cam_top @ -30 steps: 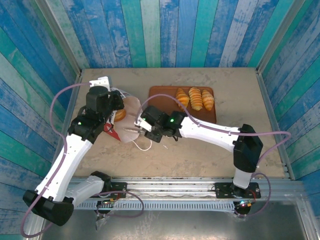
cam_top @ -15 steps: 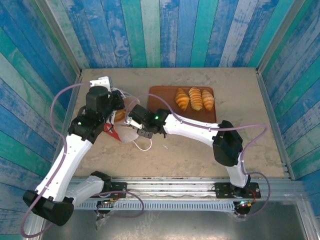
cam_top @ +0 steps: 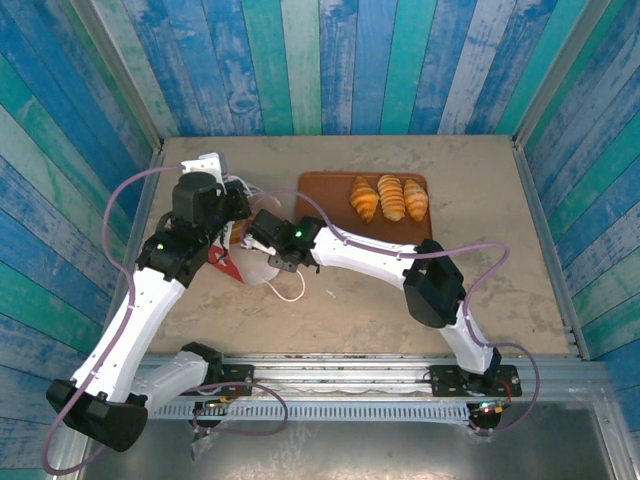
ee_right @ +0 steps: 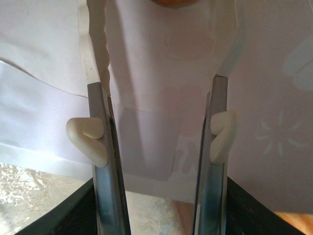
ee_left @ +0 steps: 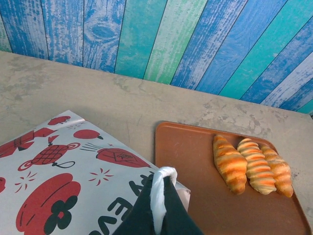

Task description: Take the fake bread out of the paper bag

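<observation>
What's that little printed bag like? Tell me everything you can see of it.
The paper bag is thin white paper printed with red shapes and dark lettering, plain white inside. It seems tipped over on the table, mouth toward the brown tray. The left end effector pinches a white strip at its top; a loop handle trails on the table. The open right end effector reaches inside, toward an orange pastry.

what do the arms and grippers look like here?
Left arm and right arm: white links, black joints, a green light on each, lilac cables looping alongside. Left fingers are black; right fingers are bare metal blades with cream hooked pads.
</observation>
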Tool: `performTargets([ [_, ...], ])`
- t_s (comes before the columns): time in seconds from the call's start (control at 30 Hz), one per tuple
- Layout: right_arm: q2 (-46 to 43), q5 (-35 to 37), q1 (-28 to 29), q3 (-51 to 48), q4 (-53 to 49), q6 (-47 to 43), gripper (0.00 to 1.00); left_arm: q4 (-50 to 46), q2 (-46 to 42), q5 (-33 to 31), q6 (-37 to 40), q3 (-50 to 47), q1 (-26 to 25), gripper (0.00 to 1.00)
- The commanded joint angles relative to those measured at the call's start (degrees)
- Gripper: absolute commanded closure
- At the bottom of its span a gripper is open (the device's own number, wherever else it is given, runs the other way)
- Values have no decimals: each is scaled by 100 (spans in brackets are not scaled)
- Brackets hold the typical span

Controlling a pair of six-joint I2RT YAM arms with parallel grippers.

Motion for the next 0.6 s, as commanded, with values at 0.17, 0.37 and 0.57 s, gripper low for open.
performTargets([
  [0.17, 388, 174, 54, 533, -31, -162, 43, 259, 22, 106, -48, -13, -12, 100],
  [0.37, 448, 74, 57, 641, -53, -53, 50, 259, -13, 101, -66, -47, -16, 100],
  [0.57, -28, -156, 33, 334, 4, 373, 56, 335, -30, 58, -66, -124, -19, 100],
])
